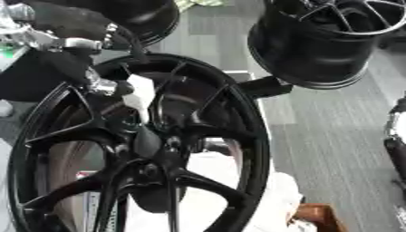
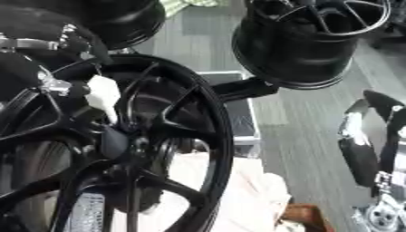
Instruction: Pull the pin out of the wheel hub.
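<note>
Black wheel hub (image 1: 151,149) fills the near field, spokes meeting at its centre. Left hand (image 2: 99,97) reaches in from upper left, black fingertips at a white piece just above the centre; whether it pinches the pin can't be told, pin itself not made out. Right hand (image 2: 361,149) hangs idle at right, fingers relaxed, well apart. Pull-out room looks open toward the camera.

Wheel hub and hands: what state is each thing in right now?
Wheel hub: lying flat, face toward the camera.
Left hand: reaching in over the spokes; fingers unclear.
Right hand: idle at the right edge, fingers bent.
Second wheel: behind, raised above the floor.
Pin: not discernible.
</note>
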Motion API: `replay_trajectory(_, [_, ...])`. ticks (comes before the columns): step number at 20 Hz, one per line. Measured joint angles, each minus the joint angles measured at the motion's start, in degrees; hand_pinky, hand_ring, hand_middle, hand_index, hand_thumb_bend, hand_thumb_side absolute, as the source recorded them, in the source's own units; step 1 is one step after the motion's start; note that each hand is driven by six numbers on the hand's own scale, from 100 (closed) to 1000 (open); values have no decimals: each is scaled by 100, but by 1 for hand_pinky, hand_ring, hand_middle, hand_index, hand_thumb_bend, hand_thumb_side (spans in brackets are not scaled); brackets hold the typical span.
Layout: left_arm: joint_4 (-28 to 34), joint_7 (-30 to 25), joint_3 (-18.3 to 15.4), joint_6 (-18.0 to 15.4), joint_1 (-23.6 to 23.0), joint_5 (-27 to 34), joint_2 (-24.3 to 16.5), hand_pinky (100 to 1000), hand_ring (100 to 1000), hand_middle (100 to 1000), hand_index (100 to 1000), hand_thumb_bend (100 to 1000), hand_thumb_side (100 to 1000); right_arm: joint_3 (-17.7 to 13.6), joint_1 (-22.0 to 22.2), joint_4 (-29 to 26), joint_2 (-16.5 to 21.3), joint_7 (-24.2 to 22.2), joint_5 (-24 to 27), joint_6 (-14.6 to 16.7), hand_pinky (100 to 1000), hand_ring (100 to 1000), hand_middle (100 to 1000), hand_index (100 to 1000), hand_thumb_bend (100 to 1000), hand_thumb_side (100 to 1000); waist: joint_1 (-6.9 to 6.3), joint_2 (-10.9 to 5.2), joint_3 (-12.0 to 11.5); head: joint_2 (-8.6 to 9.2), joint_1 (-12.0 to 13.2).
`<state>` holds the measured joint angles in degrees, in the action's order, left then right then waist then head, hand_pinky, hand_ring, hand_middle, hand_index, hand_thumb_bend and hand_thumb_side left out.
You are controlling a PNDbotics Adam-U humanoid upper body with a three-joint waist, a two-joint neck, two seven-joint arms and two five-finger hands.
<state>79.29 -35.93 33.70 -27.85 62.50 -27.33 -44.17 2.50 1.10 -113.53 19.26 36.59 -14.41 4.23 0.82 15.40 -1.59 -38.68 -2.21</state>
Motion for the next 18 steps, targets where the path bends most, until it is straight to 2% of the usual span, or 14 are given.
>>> replay_trajectory(5, [-88,7,63,-7,-55,23,65,865,851,777,886,265,1000,0,0,0,-35,0,19,0,870,780,592,718,100,515,16,2,13,-2,4])
replay_trajectory(18, [-258,67,170,-67,-175,58,152,844,814,729,855,269,1000,-1,-4,0,-89,28,52,-26,871,780,590,718,100,530,15,18,48,-7,19])
